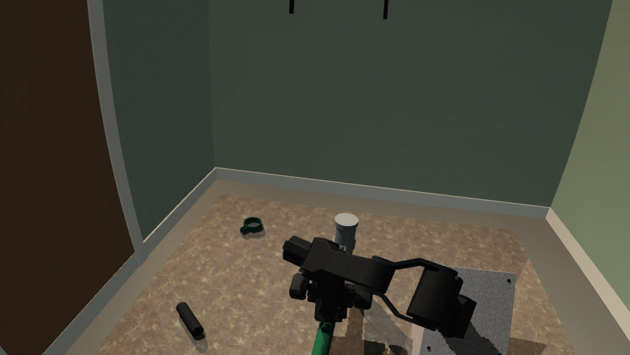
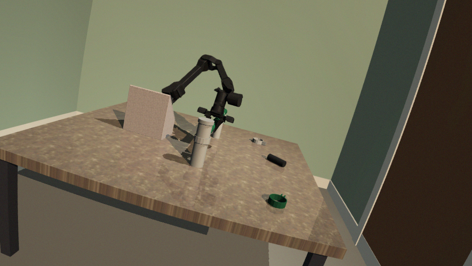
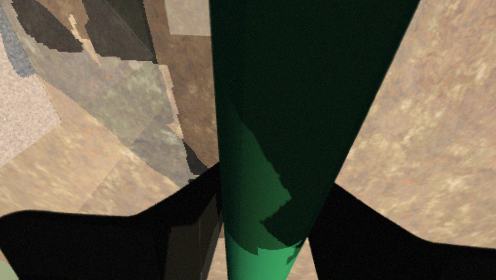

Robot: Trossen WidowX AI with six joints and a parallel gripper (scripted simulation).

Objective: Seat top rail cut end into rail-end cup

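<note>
The green rail (image 1: 322, 343) (image 3: 300, 100) runs between the fingers of my gripper (image 3: 266, 168) (image 2: 215, 127), which is shut on it. The big post (image 2: 198, 156) (image 1: 346, 234) stands upright, with its pale post cap (image 2: 205, 121) (image 1: 346, 219) on top. The brace band (image 2: 202, 139) circles the post some way below the cap. My gripper is behind the post in the exterior view. The rail-end cup and the rail's cut end are hidden, so I cannot tell whether they touch. Part of the green loop cap (image 2: 225, 111) shows above the thin post (image 2: 216, 133).
A pinkish wedge block (image 2: 146, 112) stands left of the posts; its grey slanted face (image 1: 491, 304) also shows. A black cylinder (image 1: 189, 319) (image 2: 276, 160), a green ring clamp (image 1: 252, 230) (image 2: 278, 204) and a white ring clamp (image 2: 256, 142) lie on the table (image 2: 99, 158).
</note>
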